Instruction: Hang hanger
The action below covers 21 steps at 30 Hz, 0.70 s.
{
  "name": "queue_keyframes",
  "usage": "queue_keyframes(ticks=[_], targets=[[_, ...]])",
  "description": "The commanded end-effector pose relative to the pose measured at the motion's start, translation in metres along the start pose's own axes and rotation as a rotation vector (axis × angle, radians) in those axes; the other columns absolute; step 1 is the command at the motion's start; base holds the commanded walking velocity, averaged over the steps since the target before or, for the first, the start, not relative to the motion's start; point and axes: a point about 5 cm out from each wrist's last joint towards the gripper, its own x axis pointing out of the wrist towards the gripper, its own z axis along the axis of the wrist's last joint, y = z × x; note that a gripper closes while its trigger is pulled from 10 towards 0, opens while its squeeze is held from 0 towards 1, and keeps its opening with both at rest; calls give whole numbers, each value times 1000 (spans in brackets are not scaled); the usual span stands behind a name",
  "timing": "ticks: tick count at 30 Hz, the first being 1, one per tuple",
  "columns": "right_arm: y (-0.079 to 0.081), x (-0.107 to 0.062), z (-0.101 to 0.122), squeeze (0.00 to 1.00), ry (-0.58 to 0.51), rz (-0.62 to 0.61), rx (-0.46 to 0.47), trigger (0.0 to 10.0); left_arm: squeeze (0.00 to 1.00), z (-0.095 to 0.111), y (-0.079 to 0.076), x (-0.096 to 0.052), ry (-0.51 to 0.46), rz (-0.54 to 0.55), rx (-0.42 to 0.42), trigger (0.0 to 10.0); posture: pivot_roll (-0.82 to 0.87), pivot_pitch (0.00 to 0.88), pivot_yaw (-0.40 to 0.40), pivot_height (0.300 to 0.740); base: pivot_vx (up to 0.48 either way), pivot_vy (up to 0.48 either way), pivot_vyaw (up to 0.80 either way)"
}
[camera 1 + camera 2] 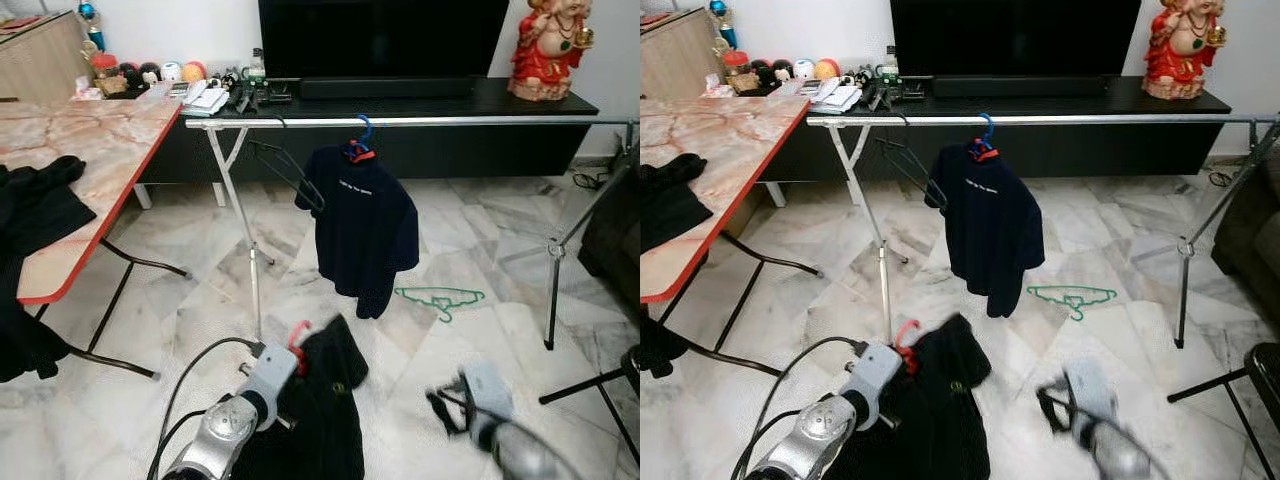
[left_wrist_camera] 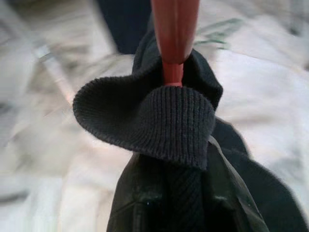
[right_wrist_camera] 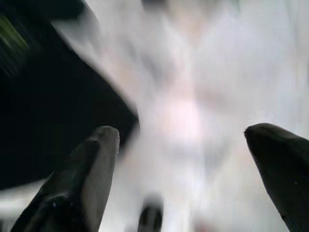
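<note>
- The red hanger (image 2: 175, 36) is in my left gripper (image 1: 291, 357), low over the floor in front of the rack; its hook curls up red just above the gripper in the head views.
- A dark garment (image 1: 322, 410) hangs from that hanger, with the ribbed collar (image 2: 159, 118) bunched round the hanger's neck and the rest draped down to the marble floor (image 1: 460, 350).
- My left fingers are clamped on the hanger's neck through the cloth, as far as the wrist view lets me see.
- My right gripper (image 3: 188, 169) sits low to the right, blurred in the head views; its two black fingers (image 3: 91, 164) are spread wide apart with nothing between them.
- Straight ahead, the silver rail (image 1: 420, 121) of the clothes rack runs across at cabinet height.
- A navy shirt (image 1: 362, 225) already hangs on the rail from a blue hanger hook (image 1: 365, 127).
- Just left of that shirt a bare black wire hanger (image 1: 285, 165) hangs on the same rail.
- A green hanger (image 1: 440, 297) lies flat on the floor, right of the shirt's hem.
- To my left stands a marble-topped table (image 1: 100, 150) with black clothes (image 1: 35, 205) heaped on its near edge.
- Behind the rack are a low black cabinet (image 1: 520, 100), a TV (image 1: 380, 38) and a red figurine (image 1: 548, 48).
</note>
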Motion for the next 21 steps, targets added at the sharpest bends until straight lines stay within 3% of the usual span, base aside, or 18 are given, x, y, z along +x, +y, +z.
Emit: queue_keyframes(ticks=[1, 4, 7, 10, 15, 17, 21], targets=[[-3, -2, -6, 0, 16, -34, 12, 10000, 0, -3, 19, -9, -30, 100, -73, 10000, -31, 78, 36, 740, 0, 0, 0], [-1, -5, -20, 0, 37, -51, -12, 10000, 0, -9, 35, -22, -70, 156, -95, 10000, -20, 86, 39, 740, 0, 0, 0], [-6, -10, -35, 0, 65, -140, 40, 10000, 0, -10, 51, -40, -134, 226, -138, 10000, -14, 87, 40, 740, 0, 0, 0], [-5, -14, -46, 0, 91, -157, 30, 10000, 0, -9, 54, -50, -155, 250, -106, 10000, 3, 82, 41, 740, 0, 0, 0], [-4, -20, -65, 0, 155, -162, -2, 10000, 0, -12, 52, -63, -153, 267, -109, 10000, 23, 79, 32, 740, 0, 0, 0], [-6, -23, -71, 0, 179, -151, -42, 10000, 0, -14, 43, -67, -135, 257, -141, 10000, 31, 78, 28, 740, 0, 0, 0], [-10, -24, -70, 0, 166, -173, 7, 10000, 0, -11, 34, -81, -141, 208, -153, 10000, 25, 70, 45, 740, 0, 0, 0]])
